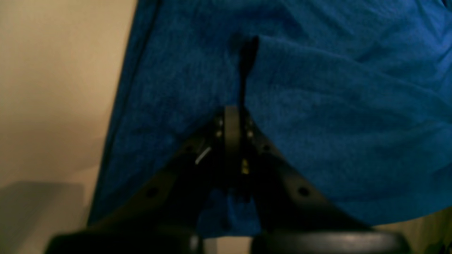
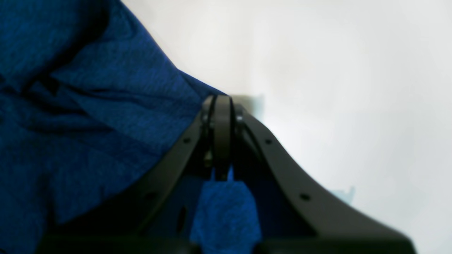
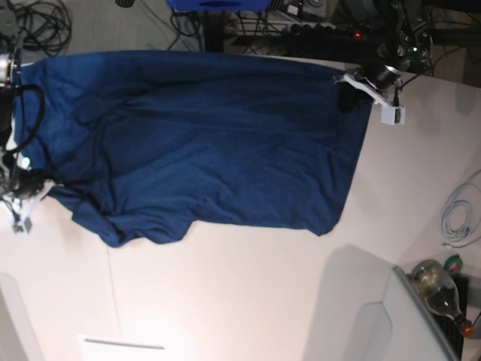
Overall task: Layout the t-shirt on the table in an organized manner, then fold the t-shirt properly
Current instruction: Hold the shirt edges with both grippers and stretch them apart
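Left end effector [image 1: 233, 116] pinching soft navy t-shirt [image 3: 203, 135], right end effector [image 2: 221, 106] likewise

A coiled white cable [image 3: 456, 215] is lying near the tabletop's right edge. A clear glass bottle with a red cap [image 3: 442, 289] is lying beyond the bottom-right corner, while tangled black cables [image 3: 41, 26] are sitting past the top-left corner.

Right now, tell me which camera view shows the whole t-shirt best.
The base view: only there does the whole t-shirt show, spread across the table and rumpled at one end. The left wrist view shows only a stretch of its cloth around shut jaws, and the right wrist view shows the same.
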Tool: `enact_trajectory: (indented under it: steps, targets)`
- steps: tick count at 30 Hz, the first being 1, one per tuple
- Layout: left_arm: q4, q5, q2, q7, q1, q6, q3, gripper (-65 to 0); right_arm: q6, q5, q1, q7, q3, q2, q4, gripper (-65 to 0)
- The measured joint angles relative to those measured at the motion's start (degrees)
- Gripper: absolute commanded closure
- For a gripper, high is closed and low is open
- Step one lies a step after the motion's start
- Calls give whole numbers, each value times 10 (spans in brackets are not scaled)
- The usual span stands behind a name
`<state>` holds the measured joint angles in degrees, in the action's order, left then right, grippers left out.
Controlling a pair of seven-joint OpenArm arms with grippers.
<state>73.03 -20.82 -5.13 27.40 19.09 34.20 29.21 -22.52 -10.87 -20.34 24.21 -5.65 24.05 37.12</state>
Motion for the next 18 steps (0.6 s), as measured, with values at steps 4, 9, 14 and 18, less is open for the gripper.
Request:
enact_trajectory:
  steps: [4, 9, 14, 18]
  targets:
    - [0, 0, 0, 0, 0, 2, 0, 0, 0, 0, -6, 1, 2, -1, 0, -65]
    - [0, 0, 2, 0, 1, 1, 0, 0, 2, 2, 32, 2, -1, 0, 97, -308]
    - [1, 0, 2, 0, 0, 1, 0, 0, -3, -2, 108, 31, 3, 2, 232, -312]
    - [1, 0, 2, 0, 0, 2, 0, 0, -3, 2, 129, 45, 4, -6, 248, -312]
